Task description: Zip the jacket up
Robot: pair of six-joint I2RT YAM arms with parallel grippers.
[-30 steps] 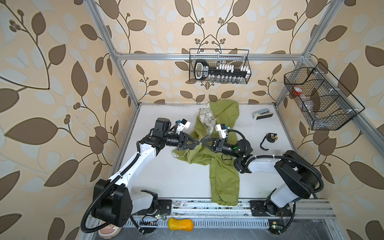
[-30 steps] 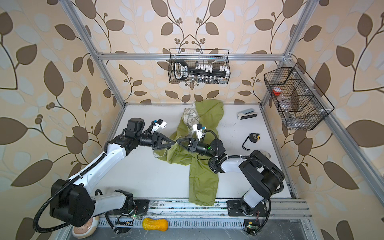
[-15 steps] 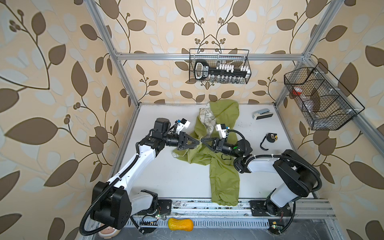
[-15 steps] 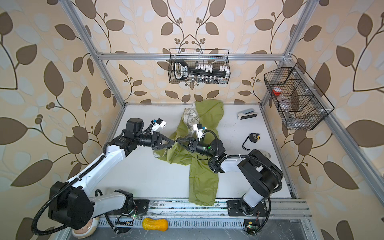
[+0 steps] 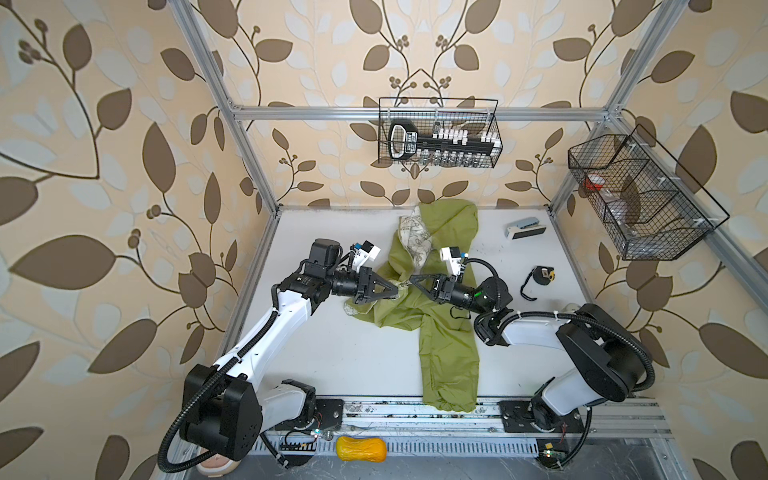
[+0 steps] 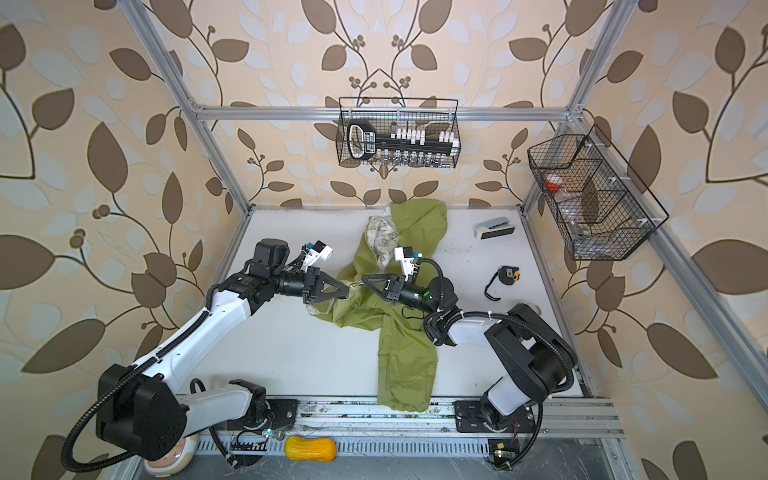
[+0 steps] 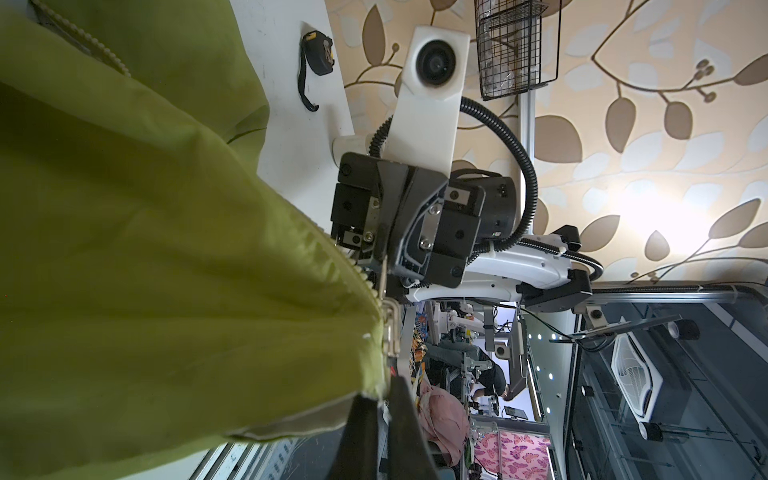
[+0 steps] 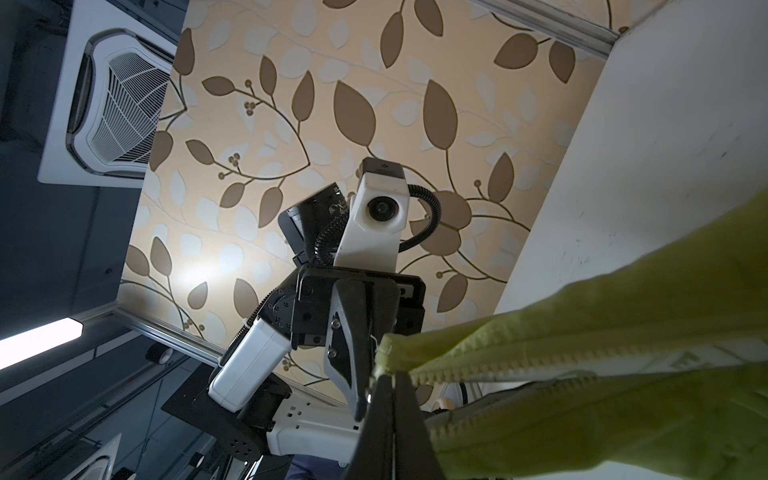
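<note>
The olive-green jacket [image 5: 449, 332] [image 6: 407, 345] lies crumpled on the white table, its hood toward the back wall and its printed lining showing. Both grippers are almost tip to tip over its left part. My left gripper [image 5: 397, 291] [image 6: 347, 293] [image 7: 384, 395] is shut on the jacket's bottom edge just below the metal zipper slider [image 7: 390, 328]. My right gripper [image 5: 411, 280] [image 6: 365, 279] [image 8: 392, 376] is shut at the zipper's end, on what looks like the thin pull tab. Open zipper teeth [image 8: 498, 365] run away from it. The pinched spot itself is hidden between the pads.
A black tape measure [image 5: 540, 276] and a white-and-grey device [image 5: 525, 228] lie on the table's right side. Wire baskets hang on the back wall [image 5: 438, 133] and right wall [image 5: 640, 199]. An orange object [image 5: 360, 449] rests on the front rail.
The left gripper's jaws have closed the last bit onto the jacket. The right arm has moved a little to the right, away from the left gripper.
</note>
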